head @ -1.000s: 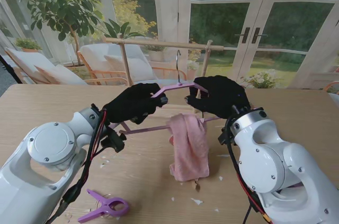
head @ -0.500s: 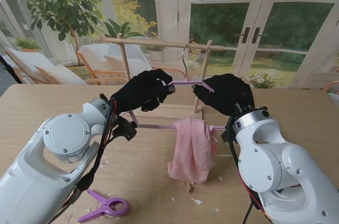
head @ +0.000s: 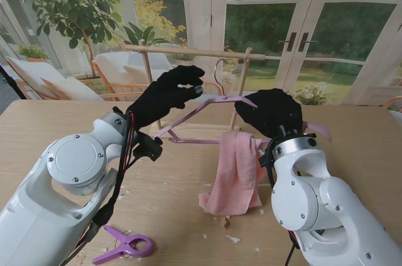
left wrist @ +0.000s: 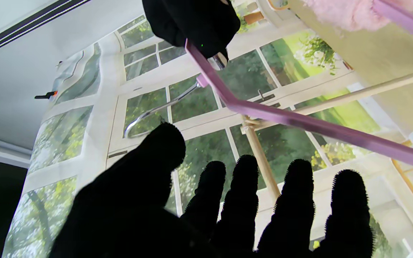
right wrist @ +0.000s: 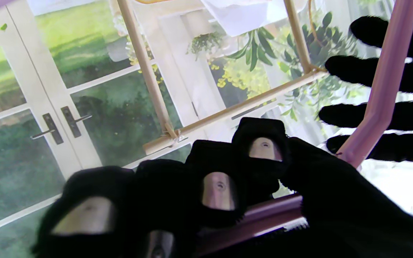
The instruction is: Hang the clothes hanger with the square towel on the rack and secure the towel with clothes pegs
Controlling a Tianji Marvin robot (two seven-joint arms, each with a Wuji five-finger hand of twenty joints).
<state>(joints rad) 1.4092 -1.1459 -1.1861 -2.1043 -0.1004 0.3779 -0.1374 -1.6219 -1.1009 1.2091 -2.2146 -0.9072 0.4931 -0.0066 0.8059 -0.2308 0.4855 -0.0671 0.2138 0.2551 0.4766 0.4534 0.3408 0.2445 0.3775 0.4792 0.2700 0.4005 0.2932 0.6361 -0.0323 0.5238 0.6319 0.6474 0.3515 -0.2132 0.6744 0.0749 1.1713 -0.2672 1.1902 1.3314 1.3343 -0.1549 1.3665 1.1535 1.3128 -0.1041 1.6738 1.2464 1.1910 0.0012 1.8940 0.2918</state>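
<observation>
Both arms are up at the rack (head: pixel 188 52). My right hand (head: pixel 271 112) grips the hanger (head: pixel 207 105) near its hook; my left hand (head: pixel 166 93) has let go, fingers spread just above it. The hanger now tilts, and the towel (head: pixel 237 171) has slid right.

Home sunroom, glass French doors (head: pixel 301 33) onto a garden, cushioned armchairs (head: pixel 125 74), potted tree (head: pixel 69 2), wooden surface (head: pixel 50 121)

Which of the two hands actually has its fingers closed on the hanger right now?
The right hand: its fingers curl around the purple hanger. The left hand has its fingers spread, with the hanger beyond them in its wrist view.
</observation>
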